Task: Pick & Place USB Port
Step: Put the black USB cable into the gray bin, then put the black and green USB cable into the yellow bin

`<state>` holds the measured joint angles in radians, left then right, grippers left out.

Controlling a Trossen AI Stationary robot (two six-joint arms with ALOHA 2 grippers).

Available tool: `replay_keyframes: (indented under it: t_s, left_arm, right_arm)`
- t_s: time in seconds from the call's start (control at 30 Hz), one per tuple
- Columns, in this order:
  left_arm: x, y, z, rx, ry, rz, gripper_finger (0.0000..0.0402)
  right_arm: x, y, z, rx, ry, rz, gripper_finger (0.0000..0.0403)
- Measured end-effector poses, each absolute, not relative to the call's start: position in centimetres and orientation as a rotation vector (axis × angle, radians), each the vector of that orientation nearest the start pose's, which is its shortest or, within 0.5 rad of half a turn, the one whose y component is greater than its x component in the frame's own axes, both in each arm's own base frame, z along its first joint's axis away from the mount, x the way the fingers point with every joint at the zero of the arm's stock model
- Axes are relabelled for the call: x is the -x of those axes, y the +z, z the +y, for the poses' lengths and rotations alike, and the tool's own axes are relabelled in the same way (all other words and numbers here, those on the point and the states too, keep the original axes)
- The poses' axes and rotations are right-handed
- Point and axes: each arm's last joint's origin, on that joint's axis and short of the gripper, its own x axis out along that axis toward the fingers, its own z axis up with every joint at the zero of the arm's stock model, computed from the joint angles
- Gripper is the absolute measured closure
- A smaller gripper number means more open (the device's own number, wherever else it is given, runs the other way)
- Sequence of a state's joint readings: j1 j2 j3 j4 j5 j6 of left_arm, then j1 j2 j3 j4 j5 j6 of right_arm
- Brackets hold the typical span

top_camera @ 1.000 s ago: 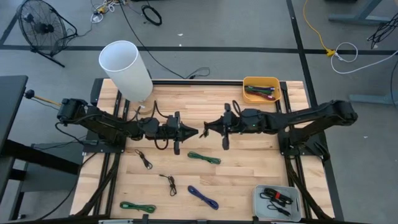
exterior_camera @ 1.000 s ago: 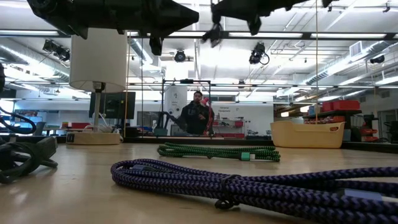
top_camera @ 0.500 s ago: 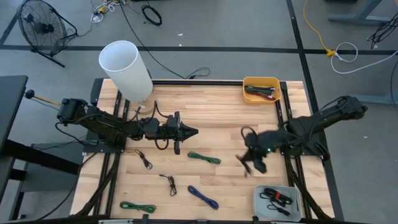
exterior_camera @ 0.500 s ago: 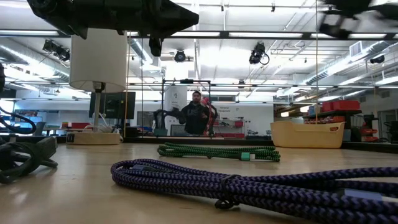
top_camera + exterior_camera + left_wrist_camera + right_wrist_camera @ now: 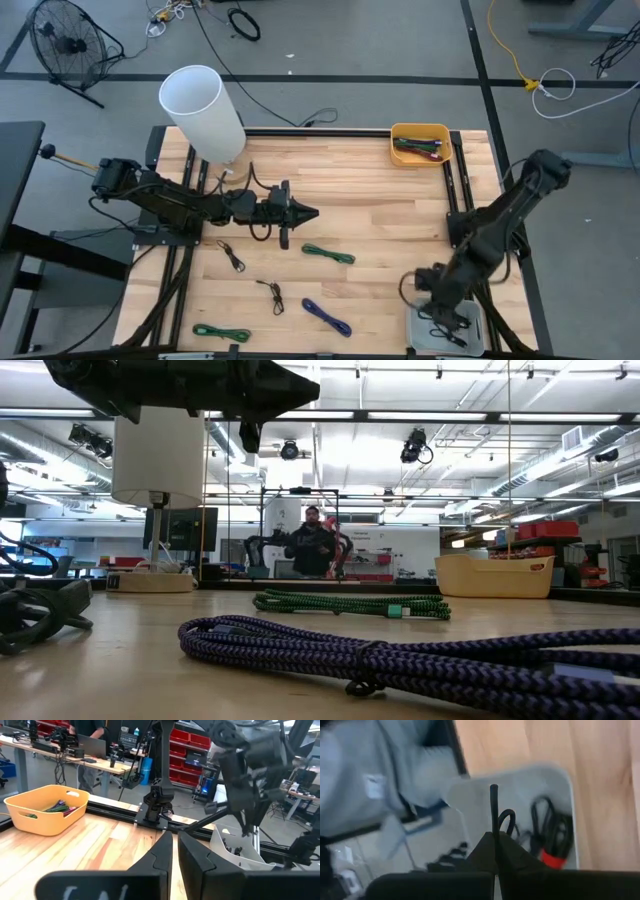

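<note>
We see several bundled cables lying loose on the wooden table (image 5: 340, 215): a green cable (image 5: 328, 253) near the middle, a purple cable (image 5: 327, 317) nearer the front, a second green cable (image 5: 221, 332) at the front left, and two small black cables (image 5: 232, 256) (image 5: 271, 295) between them. None of them lies in the right arm's way.

Our right gripper (image 5: 437, 297) hangs over the grey bin (image 5: 415, 322) at the near right corner, jaws clamped together on a thin black USB cable (image 5: 495, 815). In the right wrist view its long axis runs straight out from the fingertips, with a small loop curling off beside it, above the bin.

The grey bin holds black cables with a red piece among them. The yellow bin (image 5: 421, 131) at the far right holds green and purple cables.

Our left gripper (image 5: 306, 212) waits mid-table, jaws nearly together and holding nothing. A white cylinder (image 5: 202, 110) stands at the far left.
</note>
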<state>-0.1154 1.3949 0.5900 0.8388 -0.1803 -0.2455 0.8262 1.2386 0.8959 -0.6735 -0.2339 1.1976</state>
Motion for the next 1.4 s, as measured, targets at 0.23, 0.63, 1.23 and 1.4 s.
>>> replay_keyframes:
  t_s: [0.23,0.63,1.23,1.4]
  left_arm:
    - [-28.2,23.2,-2.7,0.261,0.058,-0.040,0.0369]
    - [-28.2,23.1,-2.7,0.262,0.059,-0.035,0.0369]
    - [-28.2,23.1,-2.7,0.262,0.059,-0.035,0.0369]
    - [-28.2,22.8,-3.2,0.280,0.038,0.005,0.0369]
  right_arm:
    - [-14.8,22.3,19.2,-0.634,0.105,1.554,0.0403]
    - [-14.6,22.0,18.9,-0.655,0.000,1.574,0.0336]
    - [-16.1,22.5,18.9,-0.615,0.183,1.465,0.0280]
    - [-17.6,22.8,18.4,-0.602,0.245,1.371,0.0289]
